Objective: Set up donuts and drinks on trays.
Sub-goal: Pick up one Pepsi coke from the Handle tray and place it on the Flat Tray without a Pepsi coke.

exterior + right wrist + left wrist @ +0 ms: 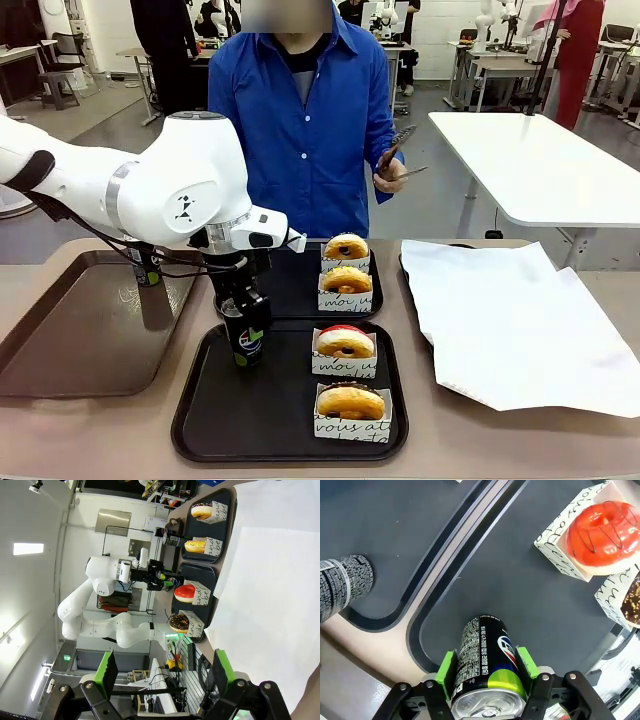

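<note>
Two black trays lie mid-table, the near tray (200, 420) and the far tray (300, 290). Each carries two boxed donuts: a red-glazed one (345, 342) and a chocolate one (350, 402) near, a yellow-glazed and a dark-glazed one far. A black can (245, 342) stands upright in the near tray's left corner (425, 645). My left gripper (487, 667) straddles this can (487, 665), green pads tight beside it; contact is unclear. A second can (147, 265) stands by the far tray's left end. My right gripper (162, 675) is open and holds nothing.
A long brown tray (90, 320) lies at the left. A large white paper sheet (510, 320) covers the right side of the table. The person in a blue shirt stands at the far side holding tongs (395, 155).
</note>
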Controlling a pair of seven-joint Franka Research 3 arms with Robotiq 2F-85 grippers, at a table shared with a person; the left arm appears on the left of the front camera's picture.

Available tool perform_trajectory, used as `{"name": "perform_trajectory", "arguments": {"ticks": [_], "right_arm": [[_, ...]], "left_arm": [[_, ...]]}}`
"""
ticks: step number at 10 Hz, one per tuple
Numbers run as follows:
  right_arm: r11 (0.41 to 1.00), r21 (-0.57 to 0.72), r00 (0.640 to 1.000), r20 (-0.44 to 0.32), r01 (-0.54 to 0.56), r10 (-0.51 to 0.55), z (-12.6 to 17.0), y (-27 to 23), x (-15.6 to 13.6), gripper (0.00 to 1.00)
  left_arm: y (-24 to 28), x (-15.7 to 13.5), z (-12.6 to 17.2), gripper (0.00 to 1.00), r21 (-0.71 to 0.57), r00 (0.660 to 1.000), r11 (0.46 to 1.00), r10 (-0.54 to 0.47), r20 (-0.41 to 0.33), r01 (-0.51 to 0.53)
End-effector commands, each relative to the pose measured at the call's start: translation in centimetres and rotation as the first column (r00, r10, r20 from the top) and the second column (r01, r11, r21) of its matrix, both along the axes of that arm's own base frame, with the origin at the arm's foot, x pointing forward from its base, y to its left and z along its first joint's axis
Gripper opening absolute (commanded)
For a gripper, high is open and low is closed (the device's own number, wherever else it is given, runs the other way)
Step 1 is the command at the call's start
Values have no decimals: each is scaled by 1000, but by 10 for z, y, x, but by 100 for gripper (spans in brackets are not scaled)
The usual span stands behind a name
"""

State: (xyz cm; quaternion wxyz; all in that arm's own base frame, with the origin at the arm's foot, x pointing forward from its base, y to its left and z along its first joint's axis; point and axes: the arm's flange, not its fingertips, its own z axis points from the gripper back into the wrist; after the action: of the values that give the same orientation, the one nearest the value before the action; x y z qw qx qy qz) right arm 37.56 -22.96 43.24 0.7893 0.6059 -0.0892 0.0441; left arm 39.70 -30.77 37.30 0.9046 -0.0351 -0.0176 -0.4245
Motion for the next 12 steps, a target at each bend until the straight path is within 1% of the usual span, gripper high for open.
{"name": "perform_trajectory", "arguments": {"ticks": [1, 4, 5, 6, 7, 8, 9, 10, 11, 12], "right_arm": [[1000, 0, 1000, 1, 0, 0, 0, 0, -1, 100], [1000, 0, 1000, 1, 0, 0, 0, 0, -1, 100], [1000, 0, 1000, 1, 0, 0, 0, 0, -1, 100], [1000, 0, 1000, 1, 0, 0, 0, 0, -1, 100], [1000, 0, 1000, 1, 0, 0, 0, 0, -1, 100], [1000, 0, 1000, 1, 0, 0, 0, 0, -1, 100], [1000, 0, 1000, 1, 0, 0, 0, 0, -1, 100], [1000, 0, 1000, 1, 0, 0, 0, 0, -1, 100], [1000, 0, 1000, 1, 0, 0, 0, 0, -1, 100], [1000, 0, 1000, 1, 0, 0, 0, 0, -1, 100]], "left_arm": [[-5, 0, 4, 100, 5, 999, 1000, 13, 40, -13], [-5, 0, 3, 100, 6, 1000, 1000, 10, 27, -10], [-4, -1, 7, 100, 2, 1000, 1000, 8, 22, -8], [-3, -8, 20, 100, -1, 1000, 1000, 9, 9, -9], [-1, -16, 40, 100, -4, 1000, 1000, 6, 1, -6], [3, -26, 66, 100, -1, 1000, 1000, 11, -1, -11], [12, -33, 96, 100, -5, 999, 1000, 1, -42, -1], [24, -35, 123, 100, -28, 1000, 1000, -11, -21, 10], [38, -40, 142, 100, -45, 999, 999, -11, -45, 9], [57, -43, 154, 100, -52, 999, 998, 34, -14, -34]]}}
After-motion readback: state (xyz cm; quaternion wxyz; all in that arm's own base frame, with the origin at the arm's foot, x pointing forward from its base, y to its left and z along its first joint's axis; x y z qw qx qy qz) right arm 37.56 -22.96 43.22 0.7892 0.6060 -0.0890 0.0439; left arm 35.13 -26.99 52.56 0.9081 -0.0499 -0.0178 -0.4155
